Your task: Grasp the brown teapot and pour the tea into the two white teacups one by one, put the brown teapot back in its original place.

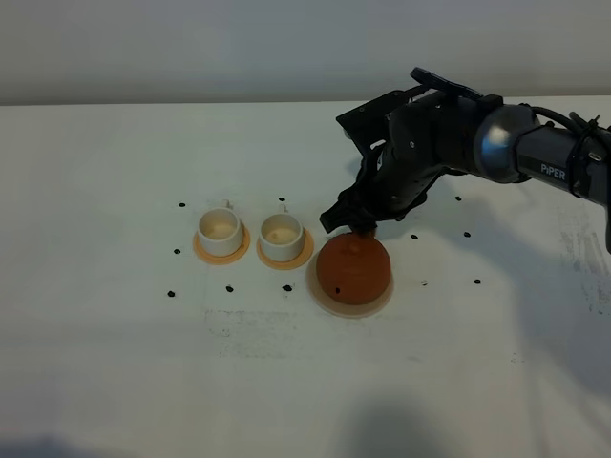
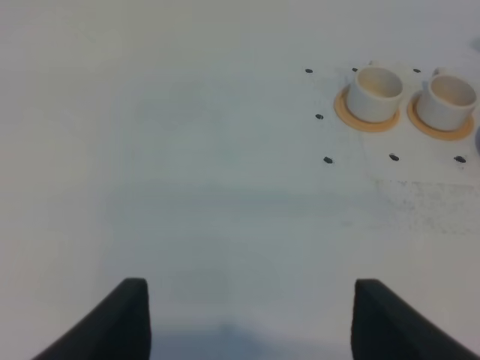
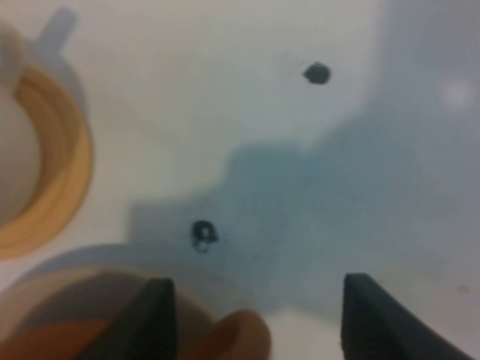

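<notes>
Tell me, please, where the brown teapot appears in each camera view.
Exterior high: the brown teapot sits mid-frame on its beige disc.
Left wrist: not in view.
Right wrist: the brown teapot shows at the frame edge, beside the left claw.
Shared landmark: the teacup nearer the teapot.

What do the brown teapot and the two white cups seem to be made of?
Brown teapot: likely unglazed clay; matte reddish-brown surface with no sharp glints.
White teacups: probably glazed ceramic; smooth white walls, cream insides. At this distance, plastic cannot be ruled out.
</notes>
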`<state>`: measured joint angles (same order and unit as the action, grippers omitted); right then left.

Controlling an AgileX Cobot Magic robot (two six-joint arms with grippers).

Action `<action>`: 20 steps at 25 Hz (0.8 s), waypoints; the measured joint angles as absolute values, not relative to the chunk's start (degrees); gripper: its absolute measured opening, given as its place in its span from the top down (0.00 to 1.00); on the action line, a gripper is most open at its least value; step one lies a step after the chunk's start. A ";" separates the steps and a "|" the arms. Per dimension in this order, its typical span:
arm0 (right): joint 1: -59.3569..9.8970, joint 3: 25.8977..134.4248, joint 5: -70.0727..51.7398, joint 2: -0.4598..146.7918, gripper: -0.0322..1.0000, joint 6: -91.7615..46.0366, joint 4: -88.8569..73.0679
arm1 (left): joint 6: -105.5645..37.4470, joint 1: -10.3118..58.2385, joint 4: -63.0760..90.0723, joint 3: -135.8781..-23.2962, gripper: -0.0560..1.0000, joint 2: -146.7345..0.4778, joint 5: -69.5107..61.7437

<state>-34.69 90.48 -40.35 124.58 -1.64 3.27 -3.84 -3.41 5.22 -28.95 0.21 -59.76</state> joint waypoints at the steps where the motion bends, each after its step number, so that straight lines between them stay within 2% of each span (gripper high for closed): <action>1: -34.69 90.48 -40.35 124.58 0.52 -1.34 4.08 | -3.84 -3.41 5.22 -28.95 0.39 0.21 -59.76; 20: -34.62 90.76 -43.38 124.48 0.52 -0.95 6.63 | -3.84 -3.41 5.22 -28.95 0.39 0.21 -59.76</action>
<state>-34.62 90.76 -43.38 124.48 -0.95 6.63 -3.84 -3.41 5.22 -28.95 0.21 -59.76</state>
